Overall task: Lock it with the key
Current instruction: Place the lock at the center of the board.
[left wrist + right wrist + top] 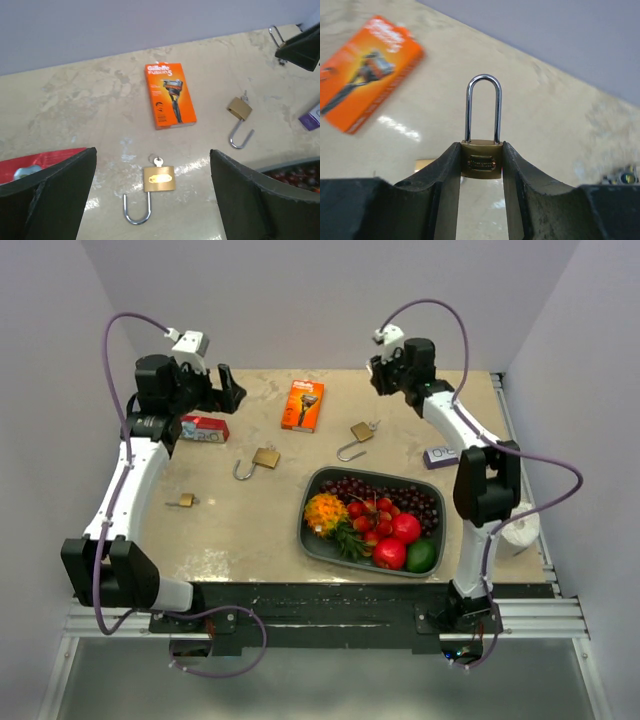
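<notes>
With our right pincer (481, 150) clenched on the brass body of a closed padlock (481, 166) held clear of the tabletop (545, 125), shackle up, and our left pincer (152, 152) released above the open padlock (159, 179) lying there, we should lower squarely onto its key (158, 161).

The left tool (152, 152) gapes wide; an open padlock (159, 179) lies between its fingers (60, 190), an orange razor box (170, 95) beyond.
</notes>
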Controlling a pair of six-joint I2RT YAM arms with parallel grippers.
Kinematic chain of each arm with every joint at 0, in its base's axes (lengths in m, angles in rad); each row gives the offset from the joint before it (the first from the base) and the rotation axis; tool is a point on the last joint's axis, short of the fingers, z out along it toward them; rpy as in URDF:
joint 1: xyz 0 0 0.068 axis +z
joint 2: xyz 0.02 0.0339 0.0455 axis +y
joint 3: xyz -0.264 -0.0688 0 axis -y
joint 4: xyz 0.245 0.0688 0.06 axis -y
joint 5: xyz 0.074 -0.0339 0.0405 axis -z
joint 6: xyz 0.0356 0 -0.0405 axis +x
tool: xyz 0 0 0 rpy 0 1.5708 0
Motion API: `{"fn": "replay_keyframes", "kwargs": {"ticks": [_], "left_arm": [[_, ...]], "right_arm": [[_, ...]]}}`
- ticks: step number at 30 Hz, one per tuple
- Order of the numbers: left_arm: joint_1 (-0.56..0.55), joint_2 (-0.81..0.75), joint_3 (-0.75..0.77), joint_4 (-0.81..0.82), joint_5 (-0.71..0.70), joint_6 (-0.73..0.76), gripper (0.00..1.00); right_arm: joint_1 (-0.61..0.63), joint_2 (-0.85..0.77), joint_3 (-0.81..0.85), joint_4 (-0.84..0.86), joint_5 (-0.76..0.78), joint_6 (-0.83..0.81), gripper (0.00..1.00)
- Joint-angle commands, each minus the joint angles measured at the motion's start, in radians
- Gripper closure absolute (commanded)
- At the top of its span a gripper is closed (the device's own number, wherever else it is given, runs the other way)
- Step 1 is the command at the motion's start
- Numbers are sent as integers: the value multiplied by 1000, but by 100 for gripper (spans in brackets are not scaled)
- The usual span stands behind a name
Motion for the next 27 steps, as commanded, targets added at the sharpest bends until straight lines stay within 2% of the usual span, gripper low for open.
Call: {"fn": "replay_keyframes", "kwargs": {"ticks": [1, 2, 4, 8, 16, 27], "left_arm": [[3, 32, 93, -71, -167, 85, 1], [4, 61, 106, -133, -172, 82, 1], [13, 70, 94, -157, -171, 74, 1], [18, 52, 38, -151, -161, 88, 1], [27, 44, -63, -132, -123, 83, 1], [27, 67, -81, -137, -129, 108, 1]], "right_arm": [[-82, 130, 151, -131, 207, 288, 100], [-101, 157, 163, -129, 240, 296, 100], [-120, 195, 192, -119, 267, 296, 100], [-167, 293, 232, -94, 300, 277, 100], [-191, 372, 277, -53, 316, 265, 100], [-215, 447, 338, -40, 357, 265, 100]]}}
